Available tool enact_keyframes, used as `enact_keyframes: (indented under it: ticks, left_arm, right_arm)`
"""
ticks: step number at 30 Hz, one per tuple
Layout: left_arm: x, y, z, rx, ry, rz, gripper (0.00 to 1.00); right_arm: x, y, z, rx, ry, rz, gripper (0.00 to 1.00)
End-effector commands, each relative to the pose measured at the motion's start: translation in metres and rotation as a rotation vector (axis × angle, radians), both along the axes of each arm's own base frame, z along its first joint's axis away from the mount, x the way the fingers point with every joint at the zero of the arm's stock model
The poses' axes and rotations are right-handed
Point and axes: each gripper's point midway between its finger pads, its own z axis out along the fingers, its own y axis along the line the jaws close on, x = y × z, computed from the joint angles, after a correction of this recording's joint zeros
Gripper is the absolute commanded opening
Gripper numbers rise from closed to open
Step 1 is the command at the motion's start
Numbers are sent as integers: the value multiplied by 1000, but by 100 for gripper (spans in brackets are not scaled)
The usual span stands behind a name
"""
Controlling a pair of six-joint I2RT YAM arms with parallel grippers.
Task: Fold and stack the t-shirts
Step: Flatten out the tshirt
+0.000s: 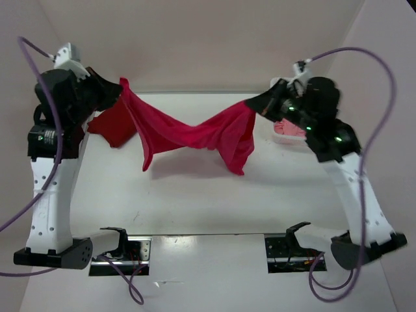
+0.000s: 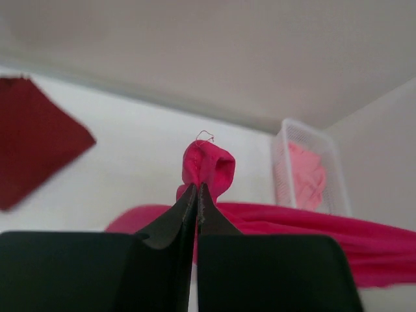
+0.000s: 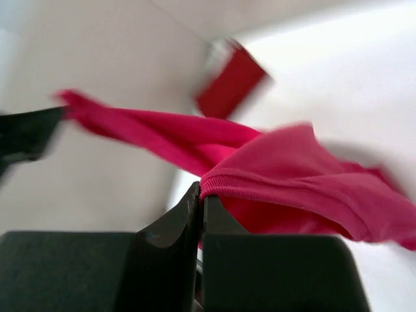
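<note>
A bright crimson t-shirt (image 1: 188,133) hangs stretched above the table between both arms, sagging and twisted in the middle. My left gripper (image 1: 121,86) is shut on its left end, and a bunch of crimson cloth (image 2: 208,166) pokes out past the closed tips. My right gripper (image 1: 250,104) is shut on the other end, pinching a hemmed edge (image 3: 260,192). A dark red t-shirt (image 1: 112,127) lies folded on the table at the back left. The salmon pink t-shirt (image 2: 307,175) lies bunched inside the basket.
A white perforated basket (image 1: 286,133) stands at the back right, partly hidden behind the right arm. White walls close the table at the back and on both sides. Purple cables loop from both wrists.
</note>
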Motion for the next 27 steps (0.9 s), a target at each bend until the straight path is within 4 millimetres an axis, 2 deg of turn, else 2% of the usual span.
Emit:
enact_keyframes:
  ticks: [1, 2, 3, 6, 7, 9, 10, 13, 14, 15, 16, 17, 18, 19, 20, 21, 22, 23, 24, 25, 26, 27]
  left_arm:
    - [-20, -1, 76, -39, -197, -3, 2]
    - [-27, 4, 96, -39, -243, 22, 2]
    - [-31, 6, 107, -29, -273, 30, 2]
    - [-37, 11, 123, -6, -313, 53, 2]
    - [-37, 13, 123, -5, -313, 64, 2]
    - [-33, 15, 123, 8, -313, 72, 2]
    - [-25, 15, 115, 19, -290, 71, 2]
    - [-12, 13, 92, 33, -230, 60, 2]
    - [1, 13, 69, 36, -174, 58, 2]
    - [7, 13, 59, 37, -157, 58, 2]
    - [18, 12, 41, 40, -117, 57, 2]
    - [34, 12, 23, 42, -88, 56, 2]
    - [48, 10, -16, 45, -3, 46, 2]
    - [58, 9, -39, 39, 41, 47, 2]
    - [78, 7, -64, 24, 82, 51, 2]
    - [89, 7, -88, 27, 128, 50, 2]
    - [103, 6, -104, 16, 145, 54, 2]
    - [123, 5, -144, 21, 230, 53, 2]
    - [134, 7, -154, 19, 255, 69, 2]
    - [147, 9, -161, 24, 259, 81, 4]
    - [167, 13, -192, 40, 325, 107, 12]
    - [184, 16, -165, 66, 267, 113, 21]
  right_arm:
    - [-72, -17, 113, 91, -267, 54, 0]
    - [-79, -19, 123, 99, -289, 54, 0]
    - [-90, -19, 141, 117, -333, 78, 0]
    - [-89, -17, 157, 134, -355, 90, 0]
    - [-79, -11, 153, 137, -328, 101, 0]
    - [-71, -9, 159, 139, -335, 91, 0]
    - [-55, -3, 151, 129, -305, 90, 0]
    - [-23, 0, 143, 113, -297, 62, 0]
    - [0, 4, 126, 100, -254, 63, 0]
    - [18, 5, 108, 81, -221, 58, 0]
    - [36, 2, 99, 77, -215, 37, 0]
    - [65, 5, 73, 60, -163, 18, 0]
    - [83, 7, 54, 27, -145, 8, 0]
    - [100, 9, 34, 2, -107, 3, 0]
    - [117, 9, 14, -18, -75, -3, 0]
    - [146, 17, -29, -50, 6, 2, 0]
    - [160, 15, -49, -69, 39, -5, 0]
    - [174, 18, -67, -74, 57, -4, 0]
    - [202, 13, -96, -105, 99, -43, 0]
    - [213, 12, -107, -117, 119, -60, 1]
    - [222, 14, -113, -120, 129, -59, 7]
    - [229, 16, -94, -113, 103, -61, 22]
